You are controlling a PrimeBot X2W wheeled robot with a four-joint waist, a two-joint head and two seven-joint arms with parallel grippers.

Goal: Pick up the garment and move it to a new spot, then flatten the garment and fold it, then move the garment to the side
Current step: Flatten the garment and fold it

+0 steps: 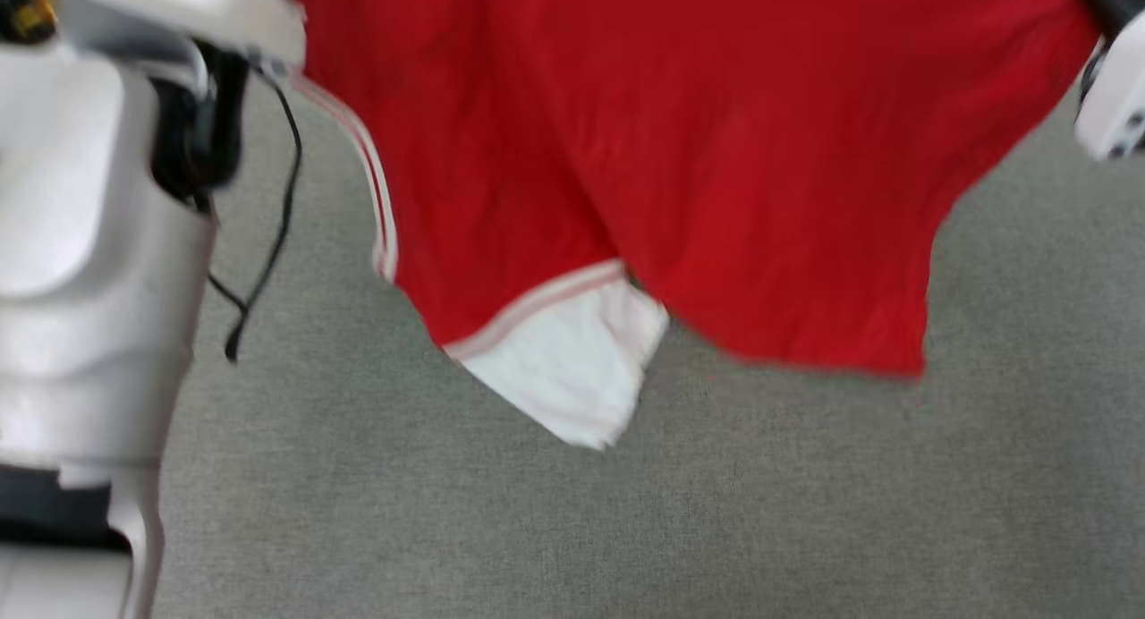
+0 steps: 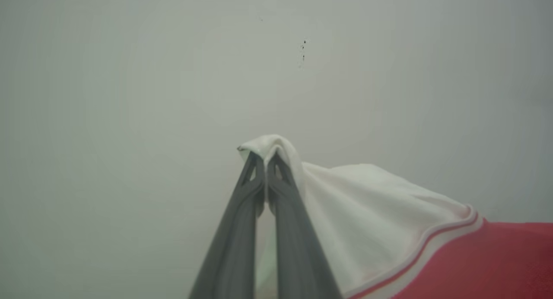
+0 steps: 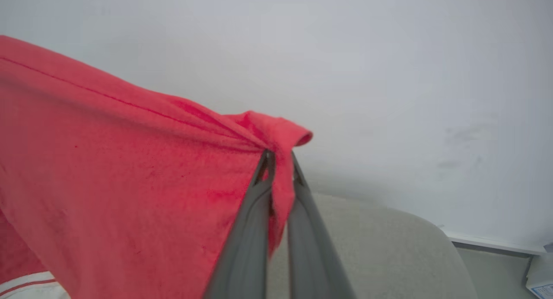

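Red shirt (image 1: 716,154) hangs spread above grey surface (image 1: 537,529), white sleeve drooping at near side. Left gripper (image 2: 264,155) clamped on white sleeve tip; right gripper (image 3: 280,156) clamped on bunched red edge. Judged light, limp, sagging mid-span; best gripped at seams, corners.

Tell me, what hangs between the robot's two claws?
The red shirt, spread out in the head view. The left gripper pinches its white sleeve, the right gripper a red edge, per the wrist views.

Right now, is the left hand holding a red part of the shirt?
No, the left hand pinches a white bit of the shirt; the red starts further along.
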